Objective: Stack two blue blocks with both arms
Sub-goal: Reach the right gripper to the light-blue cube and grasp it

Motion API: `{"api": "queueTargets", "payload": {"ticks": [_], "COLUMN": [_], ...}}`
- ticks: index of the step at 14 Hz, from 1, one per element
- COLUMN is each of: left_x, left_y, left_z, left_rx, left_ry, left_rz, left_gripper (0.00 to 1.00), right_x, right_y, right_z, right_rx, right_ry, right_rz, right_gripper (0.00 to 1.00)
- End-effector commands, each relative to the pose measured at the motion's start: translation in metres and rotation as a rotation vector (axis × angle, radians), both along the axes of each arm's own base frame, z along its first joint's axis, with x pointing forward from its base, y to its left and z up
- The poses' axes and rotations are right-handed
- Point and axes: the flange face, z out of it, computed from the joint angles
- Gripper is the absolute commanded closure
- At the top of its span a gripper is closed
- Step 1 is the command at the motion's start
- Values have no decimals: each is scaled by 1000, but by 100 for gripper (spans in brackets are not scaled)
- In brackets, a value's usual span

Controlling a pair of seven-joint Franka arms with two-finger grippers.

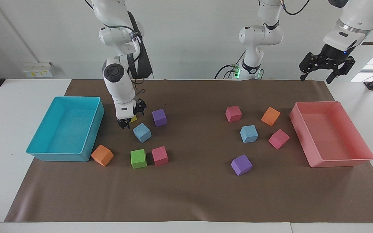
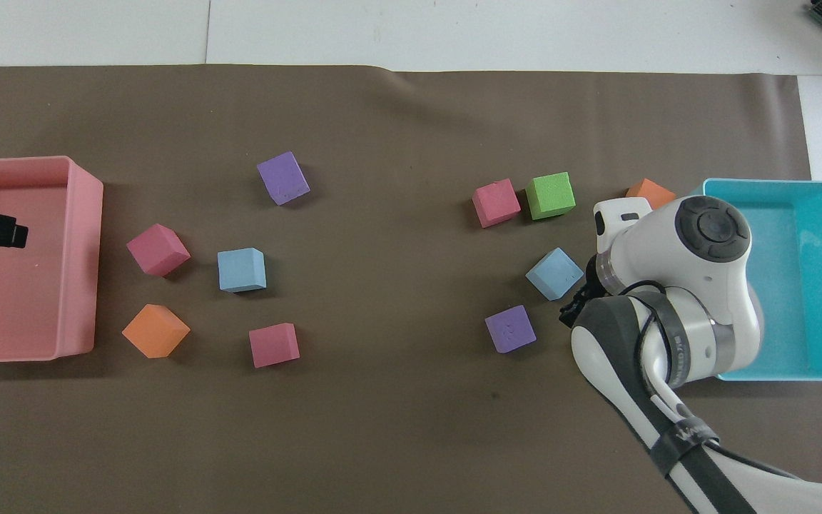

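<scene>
Blue blocks sit apart on the brown mat [image 1: 193,194]: one [image 1: 141,132] toward the right arm's end, between a purple cube [image 1: 159,117] and a green cube [image 1: 138,158], the other [image 1: 249,133] toward the left arm's end among pink [image 1: 233,113] and orange [image 1: 270,116] cubes. Right gripper [image 1: 126,121] is low, fingers spread and empty, just beside the first blue block and over a mostly hidden yellow cube [image 1: 133,119], near the turquoise tray [image 1: 37,147]. Left gripper [image 1: 316,77] waits raised and open, holding nothing, up by the pink tray [image 1: 342,161].
</scene>
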Motion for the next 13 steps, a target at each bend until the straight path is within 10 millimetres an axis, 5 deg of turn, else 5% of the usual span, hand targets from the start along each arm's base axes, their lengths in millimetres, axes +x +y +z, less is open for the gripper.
{"api": "queueTargets", "payload": {"ticks": [1, 4, 13], "left_x": [2, 2, 2], "left_y": [4, 4, 4], "left_z": [3, 3, 3], "left_rx": [14, 14, 14], "left_ry": [9, 9, 9], "left_rz": [-9, -7, -9], "left_gripper": [0, 0, 0], "right_x": [4, 7, 9], "right_y": [0, 1, 11], "right_z": [-13, -34, -48], "right_rx": [54, 49, 44], "right_ry": [-19, -13, -22], "right_rz": [-4, 36, 47], "right_gripper": [0, 0, 0]}}
